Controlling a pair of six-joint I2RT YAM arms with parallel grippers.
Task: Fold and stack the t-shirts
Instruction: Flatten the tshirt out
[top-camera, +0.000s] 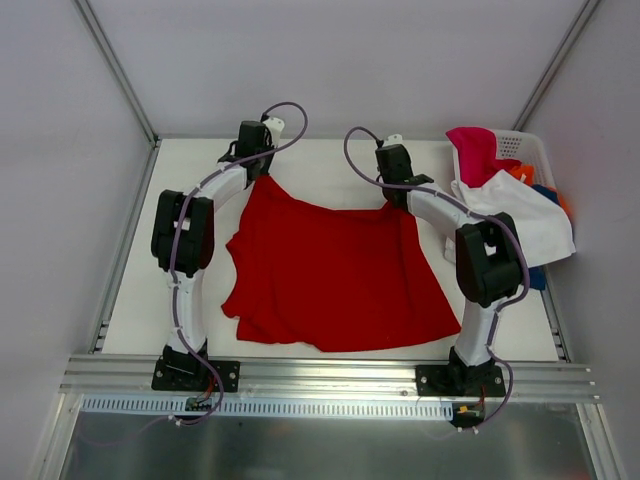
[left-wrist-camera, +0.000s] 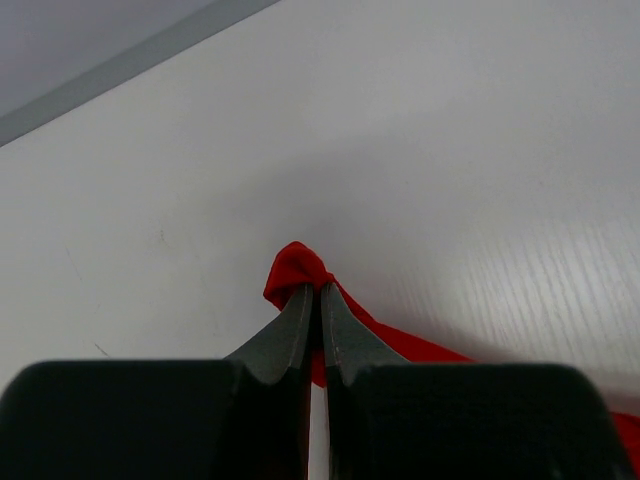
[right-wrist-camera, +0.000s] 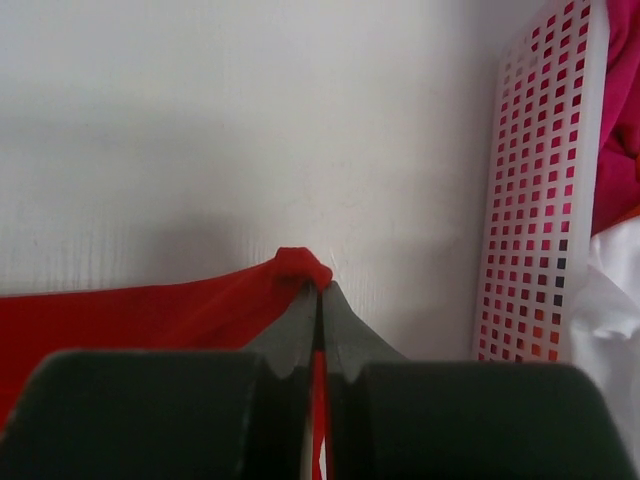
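- Gripping far-left corner of red t-shirt (top-camera: 330, 270) with left tool (left-wrist-camera: 318, 290), pinched tight.
- Gripping far-right corner likewise with right tool (right-wrist-camera: 320, 288), near white perforated basket (right-wrist-camera: 535, 200).
- Lying spread on worktop (top-camera: 130, 290) otherwise.

No legible txt.
No words, nos., logos or signs readable in any view: red tee (top-camera: 330, 270) at centre is plain cloth, white basket (top-camera: 512, 146) at 2 o'clock shows only holes, black arm housings (top-camera: 182, 232) too small/dark to tell.
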